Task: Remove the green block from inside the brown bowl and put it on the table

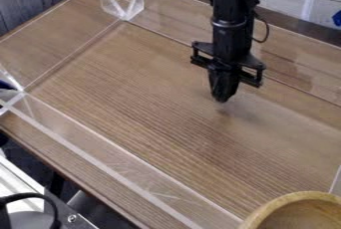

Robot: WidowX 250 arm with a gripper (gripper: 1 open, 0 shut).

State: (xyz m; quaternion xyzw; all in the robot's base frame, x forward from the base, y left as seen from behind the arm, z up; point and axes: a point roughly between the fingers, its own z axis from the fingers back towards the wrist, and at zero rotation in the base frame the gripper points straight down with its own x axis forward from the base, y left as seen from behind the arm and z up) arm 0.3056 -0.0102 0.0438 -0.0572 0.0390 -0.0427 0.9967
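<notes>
My gripper (224, 96) hangs from the black arm and points straight down, just above the table (120, 84) right of its middle. Its fingers are shut and nothing shows between them. Only a curved piece of the brown bowl's thick tan rim (285, 208) shows in the bottom right corner, well in front of the gripper and apart from it. Its inside is cut off by the frame edge. The green block is out of view.
Low clear plastic walls (83, 125) edge the tabletop along the left and front, with a clear corner brace (123, 4) at the back left. A black cable loop (27, 213) lies outside the wall at the bottom left.
</notes>
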